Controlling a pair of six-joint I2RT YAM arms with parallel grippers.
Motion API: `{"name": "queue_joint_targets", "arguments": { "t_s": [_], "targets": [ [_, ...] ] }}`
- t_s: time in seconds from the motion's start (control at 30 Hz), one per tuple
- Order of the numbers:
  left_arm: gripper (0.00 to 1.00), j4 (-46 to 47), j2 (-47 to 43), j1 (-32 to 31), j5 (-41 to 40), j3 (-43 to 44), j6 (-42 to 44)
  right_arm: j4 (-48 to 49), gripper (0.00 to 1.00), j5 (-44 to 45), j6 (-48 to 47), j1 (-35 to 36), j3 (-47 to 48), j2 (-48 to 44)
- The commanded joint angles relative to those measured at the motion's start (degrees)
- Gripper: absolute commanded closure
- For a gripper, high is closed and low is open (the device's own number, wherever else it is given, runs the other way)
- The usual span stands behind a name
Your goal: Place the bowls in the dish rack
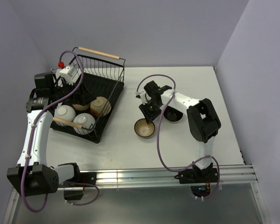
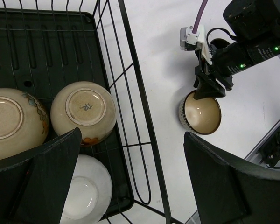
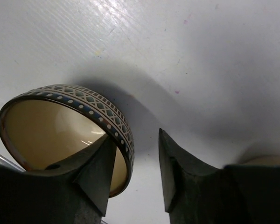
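Overhead, white table (image 1: 210, 93) bears dish rack (image 1: 113, 70); lavender walls (image 1: 144, 28).

1. In the dish rack (image 2: 46, 51), two cream bowls (image 2: 84, 112) (image 2: 11, 123) lie upturned side by side, with a white bowl (image 2: 86, 193) just beside them.
2. Outside on the table (image 2: 168, 37), a brown bowl (image 2: 201, 113) sits upright, the right gripper (image 2: 209, 87) at its rim.
3. The left gripper (image 2: 133, 135) hangs above with its jaws wide apart.

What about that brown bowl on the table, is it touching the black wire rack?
Apart. The top view shows bare white table between the brown bowl and the dish rack; the left wrist view shows the same gap.
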Motion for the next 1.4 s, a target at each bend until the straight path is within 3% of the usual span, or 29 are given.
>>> {"name": "queue_joint_targets", "arguments": {
  "t_s": [0.0, 0.1, 0.23, 0.63, 0.87, 1.1, 1.37],
  "targets": [
    [0.04, 4.4, -1.0, 0.1, 0.7, -0.3, -1.1, 2.9, 0.55, -1.5, -0.7, 0.5, -0.7, 0.3],
    [0.05, 4.4, -0.6, 0.1, 0.6, 0.1, -1.1, 3.4, 0.7, -2.3, -0.3, 0.5, -1.1, -0.6],
    [0.08, 5.4, -0.8, 0.1, 0.7, 0.1, -1.1, 4.0, 1.0, -4.2, 0.7, 0.4, -0.8, -3.2],
    [0.05, 7.5, 2.1, -2.1, 3.3, 7.7, -7.1, 9.6, 1.0, -6.9, 8.3, -1.5, 10.7, -15.7],
    [0.01, 17.8, 2.4, -10.6, 4.2, 5.7, -21.9, 17.8, 1.0, -8.7, 15.6, -4.1, 15.1, -18.6],
    [0.0, 27.1, 5.2, -14.4, 3.5, 4.7, -34.3, 22.4, 1.0, -11.1, 20.3, -4.9, 19.2, -18.0],
    [0.01, 25.7, 7.4, -20.1, -5.7, 4.8, -35.4, 23.9, 1.0, -13.8, 24.3, -4.8, 20.5, -17.8]
  ]
}}
